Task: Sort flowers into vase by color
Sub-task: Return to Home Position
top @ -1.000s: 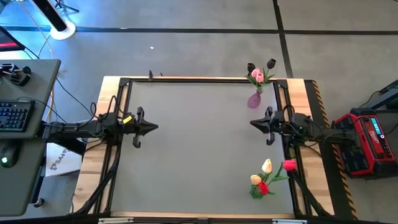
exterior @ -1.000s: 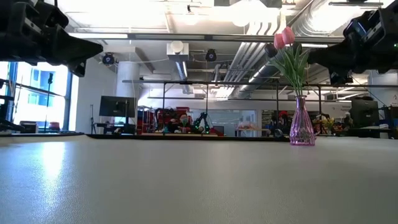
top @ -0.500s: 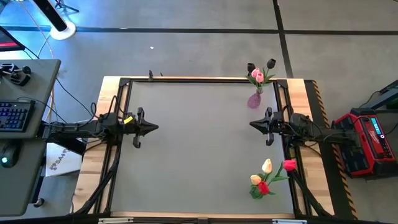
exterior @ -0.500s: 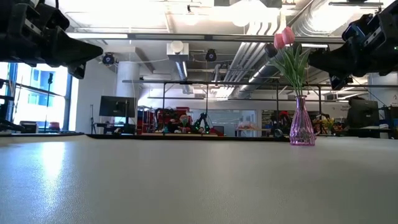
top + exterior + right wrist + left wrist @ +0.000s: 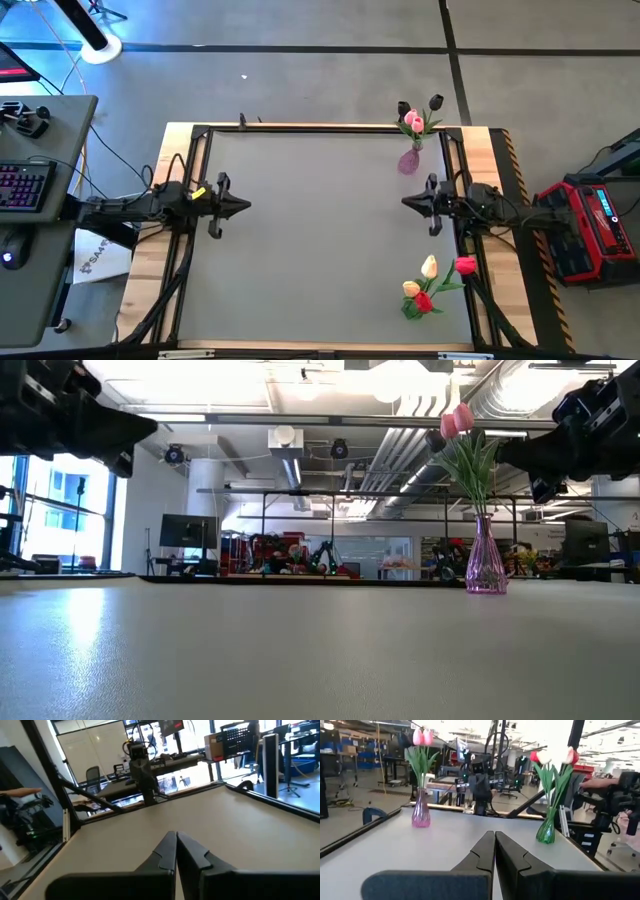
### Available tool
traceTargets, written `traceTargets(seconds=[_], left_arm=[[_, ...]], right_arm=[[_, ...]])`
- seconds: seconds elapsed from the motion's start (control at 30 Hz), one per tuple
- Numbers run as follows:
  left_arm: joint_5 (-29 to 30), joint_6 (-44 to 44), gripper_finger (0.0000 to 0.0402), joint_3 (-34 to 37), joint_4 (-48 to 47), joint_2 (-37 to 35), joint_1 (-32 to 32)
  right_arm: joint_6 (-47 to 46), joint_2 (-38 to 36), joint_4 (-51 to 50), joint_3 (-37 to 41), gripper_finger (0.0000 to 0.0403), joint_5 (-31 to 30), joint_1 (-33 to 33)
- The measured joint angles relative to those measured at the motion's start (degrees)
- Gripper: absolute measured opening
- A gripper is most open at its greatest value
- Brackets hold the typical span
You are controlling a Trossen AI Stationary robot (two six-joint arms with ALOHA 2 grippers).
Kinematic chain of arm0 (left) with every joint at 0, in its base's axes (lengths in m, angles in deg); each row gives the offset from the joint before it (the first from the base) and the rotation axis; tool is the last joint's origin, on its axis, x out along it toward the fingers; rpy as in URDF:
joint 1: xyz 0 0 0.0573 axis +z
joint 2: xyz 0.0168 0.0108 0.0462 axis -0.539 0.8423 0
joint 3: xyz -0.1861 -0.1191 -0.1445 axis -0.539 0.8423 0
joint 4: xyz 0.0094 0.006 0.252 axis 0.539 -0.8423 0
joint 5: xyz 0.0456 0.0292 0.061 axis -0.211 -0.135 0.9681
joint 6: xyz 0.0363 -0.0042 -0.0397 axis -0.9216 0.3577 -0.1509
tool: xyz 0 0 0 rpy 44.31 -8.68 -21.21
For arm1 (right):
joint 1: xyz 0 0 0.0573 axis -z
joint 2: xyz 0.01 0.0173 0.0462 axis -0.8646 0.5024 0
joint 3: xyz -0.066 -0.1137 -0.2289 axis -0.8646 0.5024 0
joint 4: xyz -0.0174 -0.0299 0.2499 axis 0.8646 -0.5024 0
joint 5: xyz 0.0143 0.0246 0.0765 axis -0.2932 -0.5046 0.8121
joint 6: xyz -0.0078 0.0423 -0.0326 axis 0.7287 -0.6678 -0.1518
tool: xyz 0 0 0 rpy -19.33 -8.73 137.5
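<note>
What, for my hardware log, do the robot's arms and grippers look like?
The left arm and right arm are slim, dark and jointed. A yellow tag sits near the left wrist. The left gripper and right gripper each have two dark wedge-shaped fingers tapering to points.

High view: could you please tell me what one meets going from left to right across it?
Keyboard → left gripper → purple vase holding pink and black tulips → red equipment box. Left out, as they overlap the vase: right gripper, red and cream tulips.

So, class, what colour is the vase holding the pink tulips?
Purple: the vase is see-through purple glass, clearest in the low view.
</note>
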Motion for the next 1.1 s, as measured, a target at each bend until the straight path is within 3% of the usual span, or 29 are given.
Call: traceTargets(seconds=[0.37,1.1], left_arm=[[0.02,0.01,0.0000,0.00,1.55,0.05,-3.58],[0.02,0.01,0.0000,0.00,1.50,0.03,-4.17]], right_arm=[[0.00,-0.02,1.51,0.42,0.0000,0.01,-4.68],[0.00,0.33,1.29,0.44,0.0000,0.01,-4.75]])
